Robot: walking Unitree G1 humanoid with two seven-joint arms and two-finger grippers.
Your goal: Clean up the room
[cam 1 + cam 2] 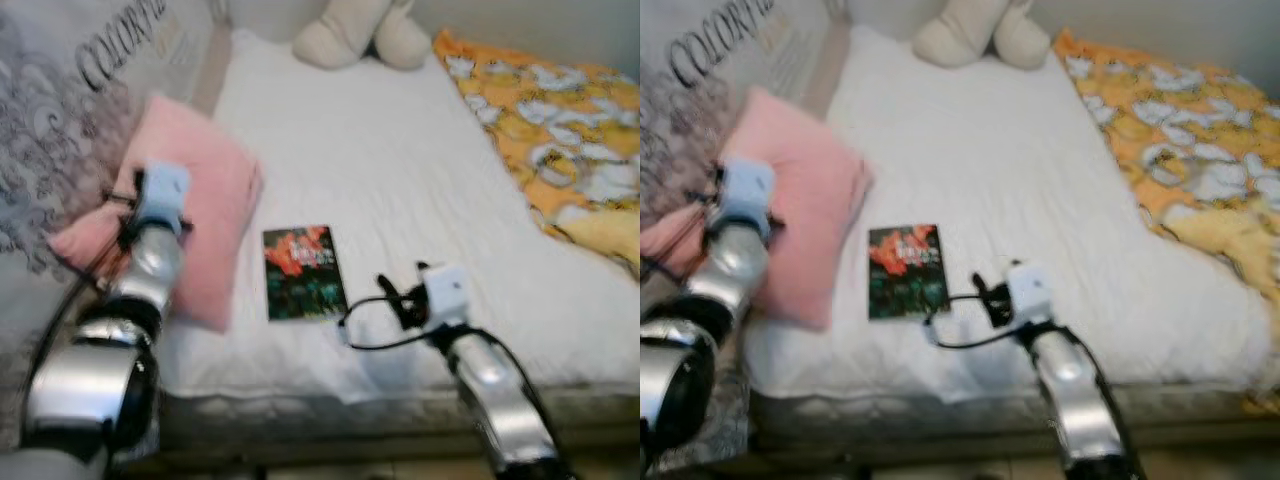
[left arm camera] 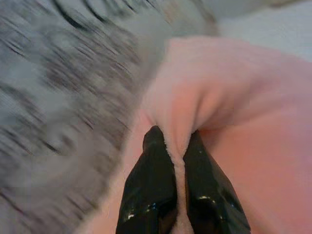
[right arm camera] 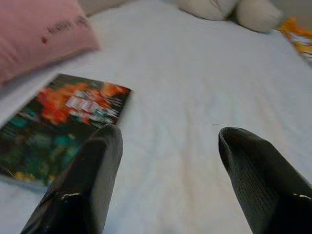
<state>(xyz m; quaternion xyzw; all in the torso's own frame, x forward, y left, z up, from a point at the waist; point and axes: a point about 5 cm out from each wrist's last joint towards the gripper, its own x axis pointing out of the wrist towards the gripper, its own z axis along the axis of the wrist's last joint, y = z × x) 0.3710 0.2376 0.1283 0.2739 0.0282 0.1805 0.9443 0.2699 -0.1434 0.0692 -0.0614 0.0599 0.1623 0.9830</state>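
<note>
The pink pillow [image 1: 195, 200] is soft and fleecy, a plump rectangle with a small line of dark lettering near one edge. It lies at the left edge of the bed [image 1: 400, 170], on the white sheet, tilted up against the grey patterned headboard [image 1: 60, 130] that carries large dark print. The left gripper [image 2: 179, 165] has its two black fingers pinched tight on a fold of the pillow's pink cloth, at the pillow's outer side next to the grey headboard; a ridge of fleece stands up between the fingertips.

Just beside the pillow, toward the middle of the bed's front edge, a book [image 1: 302, 272] lies flat on the sheet, its dark cover showing red and green with a pale title. It does not touch the pillow. The right gripper [image 3: 168, 161] hovers low over the sheet near the front edge, its fingers spread wide with nothing between them; the book sits just beside its left finger, apart from it.

At the far edge of the bed rests a cream plush toy [image 1: 355, 35], and an orange blanket with white shapes [image 1: 555, 130] covers the right side.
</note>
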